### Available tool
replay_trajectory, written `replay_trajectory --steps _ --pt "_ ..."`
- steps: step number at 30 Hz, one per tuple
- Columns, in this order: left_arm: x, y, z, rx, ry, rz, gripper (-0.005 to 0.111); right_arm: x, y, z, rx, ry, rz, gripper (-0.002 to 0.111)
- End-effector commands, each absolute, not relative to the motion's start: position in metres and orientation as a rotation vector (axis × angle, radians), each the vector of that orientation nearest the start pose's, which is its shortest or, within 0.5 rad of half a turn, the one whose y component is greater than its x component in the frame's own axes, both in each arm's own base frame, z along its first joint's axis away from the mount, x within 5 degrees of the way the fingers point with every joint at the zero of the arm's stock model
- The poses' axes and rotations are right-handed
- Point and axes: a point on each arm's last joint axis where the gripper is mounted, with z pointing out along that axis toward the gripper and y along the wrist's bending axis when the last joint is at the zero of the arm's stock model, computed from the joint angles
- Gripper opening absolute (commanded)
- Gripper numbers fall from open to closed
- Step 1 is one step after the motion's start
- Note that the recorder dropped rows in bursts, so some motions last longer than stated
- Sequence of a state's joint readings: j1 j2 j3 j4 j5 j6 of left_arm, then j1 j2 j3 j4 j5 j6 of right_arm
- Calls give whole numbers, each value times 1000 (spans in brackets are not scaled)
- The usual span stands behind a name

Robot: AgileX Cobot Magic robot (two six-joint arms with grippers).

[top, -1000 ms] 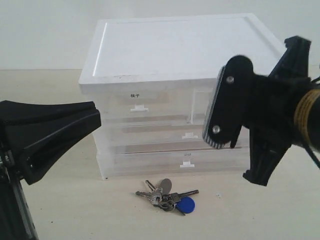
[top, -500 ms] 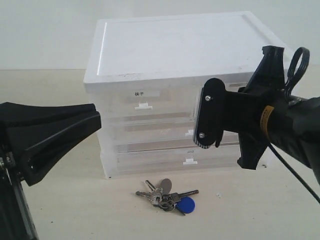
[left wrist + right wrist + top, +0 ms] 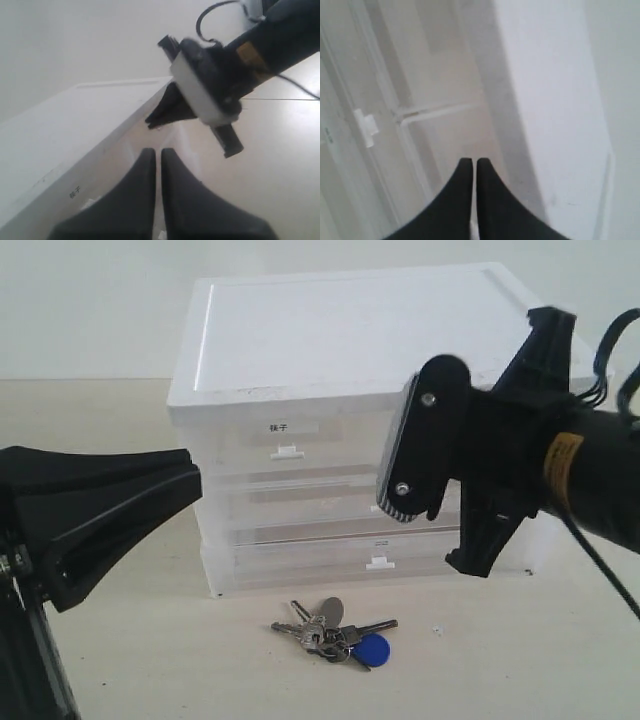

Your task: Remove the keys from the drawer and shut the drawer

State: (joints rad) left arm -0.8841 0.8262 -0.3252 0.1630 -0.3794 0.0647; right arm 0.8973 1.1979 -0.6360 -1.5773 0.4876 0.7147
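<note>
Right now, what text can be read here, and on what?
"筷子", probably: the white label on the upper-left drawer.
Too small to read: the faint mark on the bottom drawer.
Blurred, unreadable: the yellow sticker on the right arm.

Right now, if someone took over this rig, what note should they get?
Left pincer: shut, empty, off to the side of the white-topped clear plastic cabinet.
Right pincer: shut, empty, tips close to the front of the half-width clear plastic drawer.
Bunch of silver metal keys with a round blue fob: lying on the beige table before the cabinet.
Done: keys out.
Left: confirm the drawer is fully home; the right arm hides it in the exterior view.
</note>
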Motion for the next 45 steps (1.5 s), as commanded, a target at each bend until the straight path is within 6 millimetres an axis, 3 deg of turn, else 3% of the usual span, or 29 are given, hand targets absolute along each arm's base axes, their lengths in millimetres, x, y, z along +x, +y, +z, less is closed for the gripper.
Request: replay_trajectory --steps 1,6,12,16,19,24,30,35,45 --pt "115 -119 273 708 1448 -495 5 162 141 309 -1096 1455 -427 0" --pt "143 -88 292 352 1473 -278 5 182 91 339 -609 1560 -484 0" --pt "173 -84 313 328 1609 -224 5 235 43 339 -253 1838 -149 0" --pt "208 -71 301 177 1747 -185 5 255 2 322 -39 1955 -164 0" --pt "237 -67 288 164 1890 -189 5 264 -12 317 73 1981 -134 0" --pt "284 -77 275 164 2006 -212 5 284 -6 302 19 2070 -127 0" --pt "315 -90 282 194 2032 -251 5 312 3 293 -46 2213 -58 0" --pt "328 -96 274 229 2070 -255 5 322 16 294 -108 2237 97 0" --pt "338 -104 252 259 2127 -247 5 323 57 286 -270 2264 182 0"
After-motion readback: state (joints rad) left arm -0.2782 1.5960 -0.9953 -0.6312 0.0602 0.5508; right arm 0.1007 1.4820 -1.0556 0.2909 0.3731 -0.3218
